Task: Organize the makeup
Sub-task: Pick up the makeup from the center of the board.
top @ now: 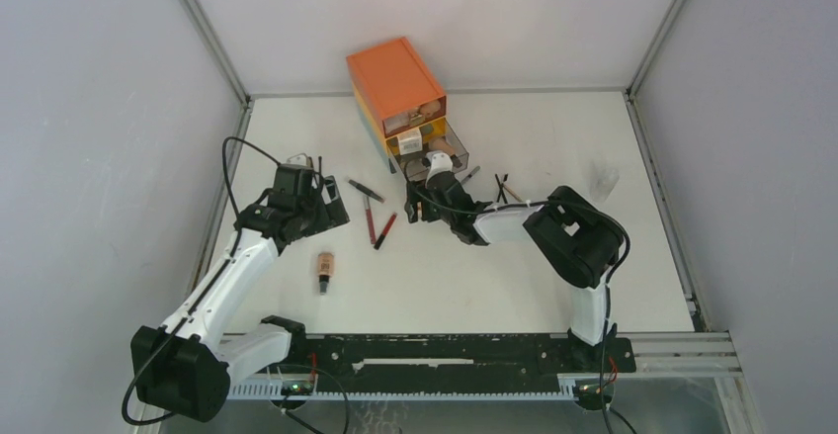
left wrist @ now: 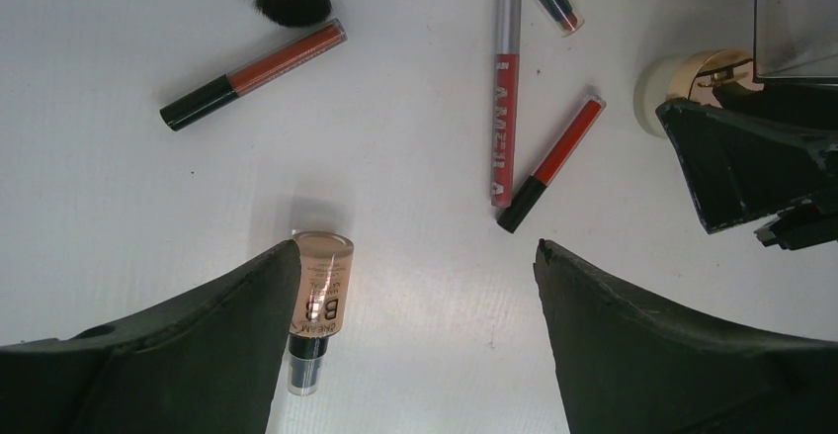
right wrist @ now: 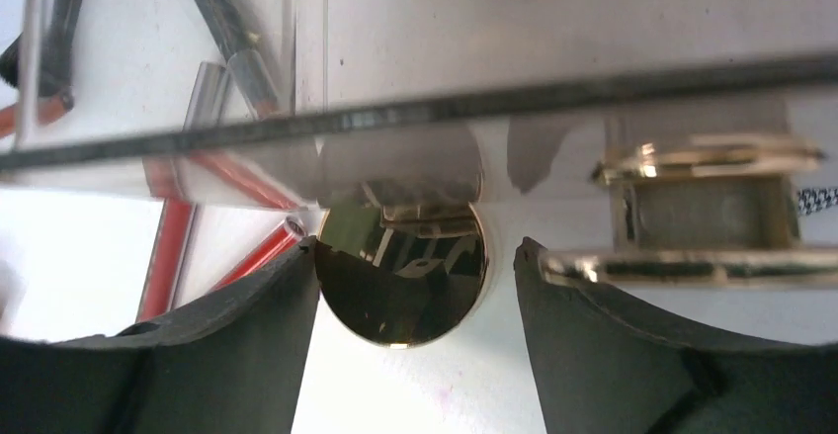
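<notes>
Right wrist view: our right gripper (right wrist: pixel 415 252) sits wide around the gold-topped jar (right wrist: pixel 400 296); if we squeeze crooked, it could slip and bump the clear drawer (right wrist: pixel 642 74)

Even, diffuse light fills the top view. The white table (top: pixel 474 291) is nearly washed out, and only soft, pale shadows lie beneath the arms. The left wrist view is crisp, and the beige glass foundation bottle (left wrist: pixel 321 291) casts a faint grey shadow just above itself. The right wrist view is murkier: the clear plastic drawer front (right wrist: pixel 395 118) is blurred and streaked with glare, while the round mirror-gold compact (right wrist: pixel 403 286) shows dark reflections with soft edges.
</notes>
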